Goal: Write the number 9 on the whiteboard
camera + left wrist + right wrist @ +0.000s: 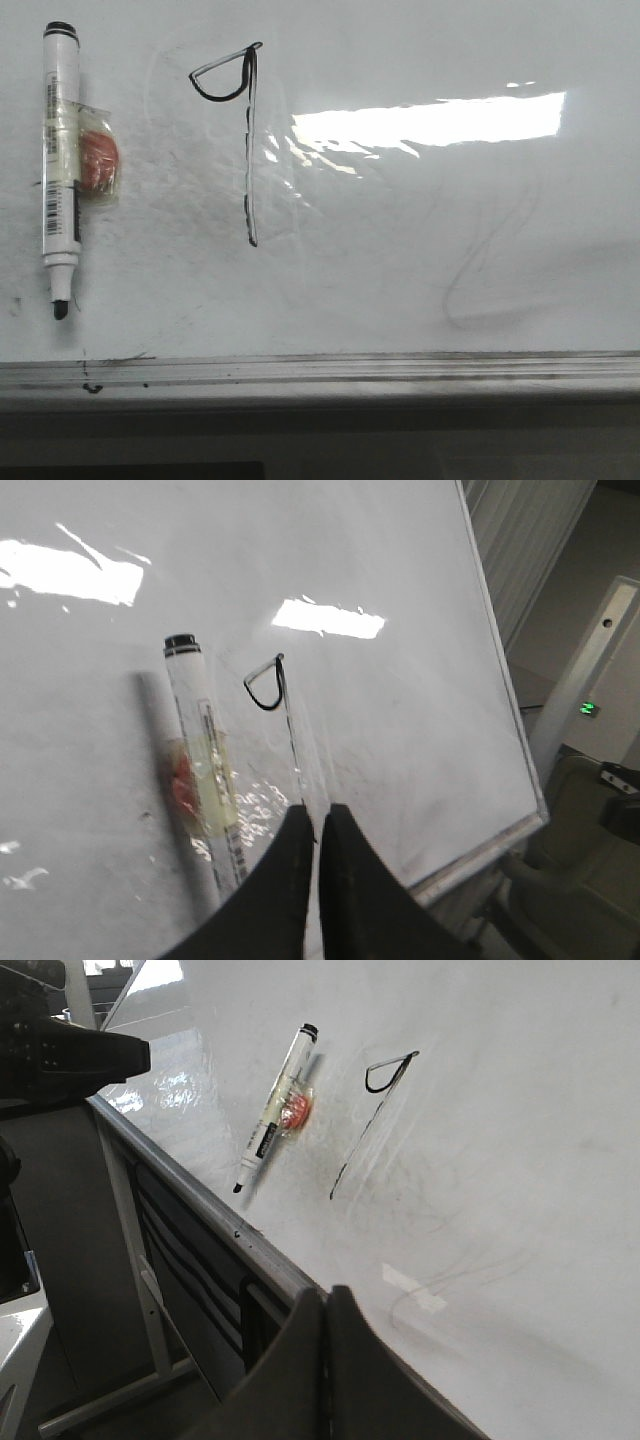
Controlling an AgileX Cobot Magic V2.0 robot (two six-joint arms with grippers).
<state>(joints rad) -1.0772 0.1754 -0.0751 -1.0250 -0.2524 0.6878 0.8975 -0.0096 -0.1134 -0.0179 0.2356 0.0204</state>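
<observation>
The whiteboard (pixel 450 250) fills the front view. On it stands the number 9 (pixel 249 150), a black half-round loop at top left joined to a long straight stem. It also shows in the left wrist view (pixel 284 685) and the right wrist view (pixel 372 1128). A white black-tipped marker (pixel 60 170) is stuck to the board left of the 9, tip down, with an orange lump (pixel 98 163) taped to it. My left gripper (pixel 318 815) is shut and empty, off the board below the stem. My right gripper (pixel 325 1295) is shut and empty near the board's lower rail. Neither shows in the front view.
A grey metal rail (pixel 320 368) runs along the board's lower edge, with dark ink spots at its left. A faint grey erased squiggle (pixel 480 270) lies right of the 9. A bright window glare (pixel 430 120) sits on the board. The board's stand frame (pixel 140 1290) is below.
</observation>
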